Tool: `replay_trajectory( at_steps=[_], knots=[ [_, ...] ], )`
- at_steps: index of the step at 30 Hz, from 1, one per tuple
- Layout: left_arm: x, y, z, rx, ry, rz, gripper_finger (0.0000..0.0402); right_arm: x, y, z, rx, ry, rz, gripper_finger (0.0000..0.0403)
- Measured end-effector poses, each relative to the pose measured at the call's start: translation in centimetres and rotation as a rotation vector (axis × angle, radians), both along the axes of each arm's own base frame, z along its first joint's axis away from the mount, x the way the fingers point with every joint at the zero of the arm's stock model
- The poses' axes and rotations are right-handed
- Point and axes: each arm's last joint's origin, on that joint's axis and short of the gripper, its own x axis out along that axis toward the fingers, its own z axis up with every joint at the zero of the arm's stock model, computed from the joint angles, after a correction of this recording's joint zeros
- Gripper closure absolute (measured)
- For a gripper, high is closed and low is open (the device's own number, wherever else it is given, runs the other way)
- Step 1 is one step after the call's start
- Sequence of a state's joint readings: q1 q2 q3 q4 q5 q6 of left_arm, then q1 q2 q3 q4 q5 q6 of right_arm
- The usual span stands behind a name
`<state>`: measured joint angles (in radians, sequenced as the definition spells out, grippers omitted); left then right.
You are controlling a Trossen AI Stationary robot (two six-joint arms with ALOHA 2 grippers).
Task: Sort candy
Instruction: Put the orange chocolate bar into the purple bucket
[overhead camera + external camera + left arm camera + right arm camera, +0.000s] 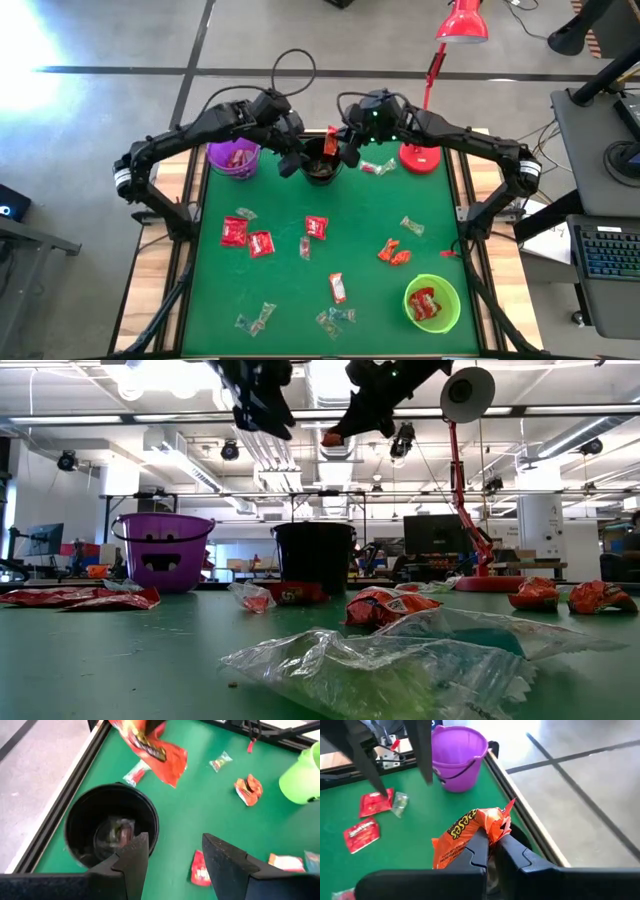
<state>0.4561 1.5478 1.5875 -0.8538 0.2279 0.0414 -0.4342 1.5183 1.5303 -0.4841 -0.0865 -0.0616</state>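
At the far edge of the mat, high view: both grippers crowd over the black bowl (321, 166), which sits near twelve o'clock. Left gripper (296, 157) hangs just at the bowl's nine o'clock side, fingers spread, holding nothing. Right gripper (338, 148) is pinched shut on an orange candy (331, 141) above the bowl. Purple bowl (234, 157) lies at about ten o'clock, green bowl (432, 303) near five. Loose candy is scattered across the middle and near half of the mat (290, 280).

Low view: both grippers ride high above the black bowl's rim, the orange candy dangling from the right one. A clear crinkled wrapper (400, 660) fills the foreground.

Left wrist view: the black bowl sits left of the open fingers; some candy already lies inside. The orange piece hangs just beyond the rim.

Right wrist view: fingers are clamped on one twisted end of the orange candy, the body sagging free.

Handling, as a judgement: pieces are light, soft and crinkly, the foil likely slippery; a pinch on the crimped end or across the middle should hold. Room is tight between the two grippers at the bowl; the mat's near half is open, though its raised frame edge hems in the bowls.
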Motion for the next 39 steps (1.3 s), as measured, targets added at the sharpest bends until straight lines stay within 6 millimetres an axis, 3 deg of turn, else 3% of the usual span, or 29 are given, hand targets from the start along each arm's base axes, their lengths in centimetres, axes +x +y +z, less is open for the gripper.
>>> replay_trajectory(
  at_steps=[7, 13, 31, 39],
  knots=[
    [1.8, 0.6, -2.6, -0.045, -0.192, -0.004, 0.0233, -0.2, -0.6, 0.2, -0.033, -0.015, 0.042, 0.0394],
    [1.6, 1.5, -4.3, -0.143, -0.250, -0.037, 0.0233, -0.1, -0.6, 0.6, -0.053, -0.050, 0.057, 0.0394],
    [2.0, 2.6, -3.6, -0.150, -0.439, -0.070, 0.0233, -0.2, 0.2, 1.1, -0.018, -0.072, 0.107, 0.0394],
    [2.6, 3.0, -4.5, -0.154, -0.426, -0.068, 0.0247, -0.2, 0.4, 1.1, 0.005, -0.078, 0.100, 0.0394]
  ],
)
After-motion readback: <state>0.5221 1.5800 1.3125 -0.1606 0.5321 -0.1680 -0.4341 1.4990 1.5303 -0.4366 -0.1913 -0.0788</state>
